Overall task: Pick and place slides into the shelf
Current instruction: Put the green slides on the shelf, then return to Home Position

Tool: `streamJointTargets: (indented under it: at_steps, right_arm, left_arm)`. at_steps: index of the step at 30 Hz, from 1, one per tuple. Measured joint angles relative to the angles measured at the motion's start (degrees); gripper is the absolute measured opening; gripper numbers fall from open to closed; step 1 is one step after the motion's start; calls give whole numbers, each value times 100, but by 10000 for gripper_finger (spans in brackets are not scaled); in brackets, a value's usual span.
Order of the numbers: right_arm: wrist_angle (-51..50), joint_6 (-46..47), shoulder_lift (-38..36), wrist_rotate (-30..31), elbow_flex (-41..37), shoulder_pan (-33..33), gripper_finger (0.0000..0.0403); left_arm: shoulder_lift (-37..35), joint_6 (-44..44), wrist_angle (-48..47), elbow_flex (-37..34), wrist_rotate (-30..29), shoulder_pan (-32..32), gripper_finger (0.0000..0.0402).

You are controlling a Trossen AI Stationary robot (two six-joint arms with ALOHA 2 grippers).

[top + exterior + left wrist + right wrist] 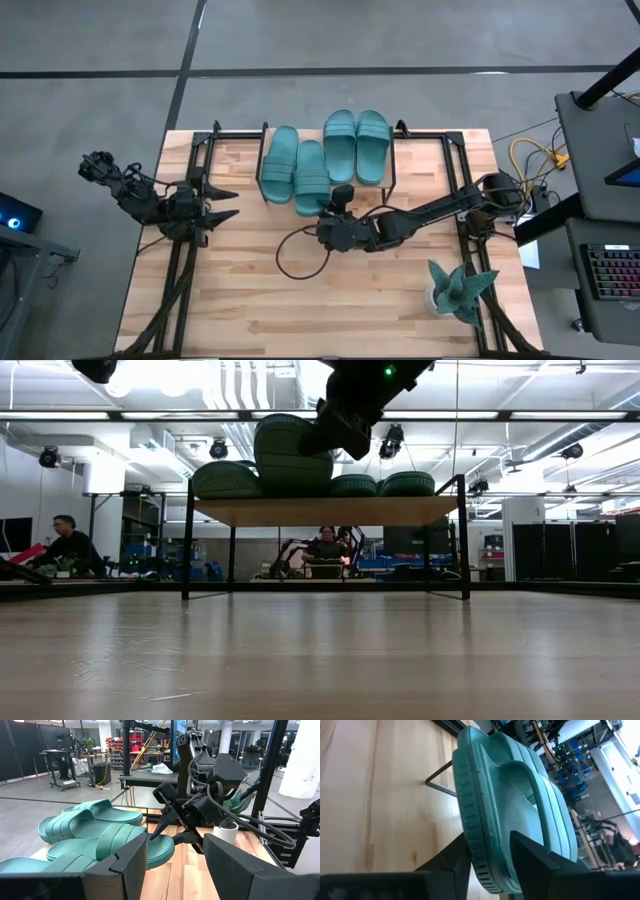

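On the shelf (262, 160) at the far side of the table (250, 310) lie all four slides: two (357, 145) flat side by side on the right half, one (279, 164) at the left end, and the fourth slide (312, 178) beside it, overhanging the near edge. The right gripper (340, 195) is opening around that fourth slide's near rim; the right wrist view shows one finger (535, 857) over the footbed and the other under the sole. Judged risk: with this much overhang, letting go now could tip the slide off the board onto the table; pushing it further in could shove the neighbouring slide askew. The left gripper (228, 204) waits at the table's left, fingers spread, holding nothing. A teal spiky plant (458, 290) in a white pot stands near the right front corner, well apart from the work. People sit in the room beyond the table.
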Motion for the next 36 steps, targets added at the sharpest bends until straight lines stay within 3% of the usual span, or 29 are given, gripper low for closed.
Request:
streamJointTargets:
  at_steps: [13,36]
  right_arm:
    - [-704,766,0,-53,2,2,198]
    - [-767,501,-7,-43,315,344,202]
  left_arm:
    - [0,-4,2,0,0,-1,178]
    - [2,-13,6,0,0,-2,178]
